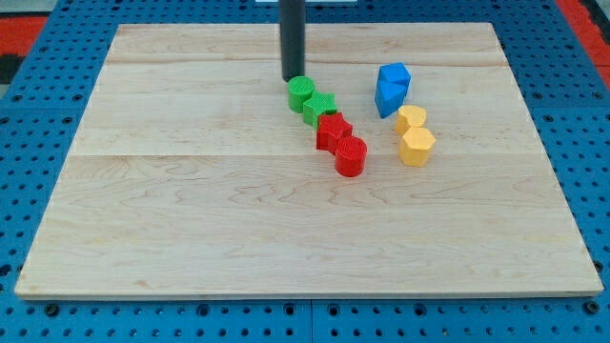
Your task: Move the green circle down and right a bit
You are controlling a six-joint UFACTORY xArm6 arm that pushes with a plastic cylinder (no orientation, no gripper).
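Note:
The green circle is a small green cylinder above the board's middle. My tip stands just up and left of it, touching or nearly touching its upper left edge. A second green block, star-like in shape, lies against the circle's lower right side. A red star-like block and a red cylinder continue the diagonal line down and to the right.
A blue block lies to the right of the green blocks. Two yellow blocks lie below it. The wooden board rests on a blue pegboard surface.

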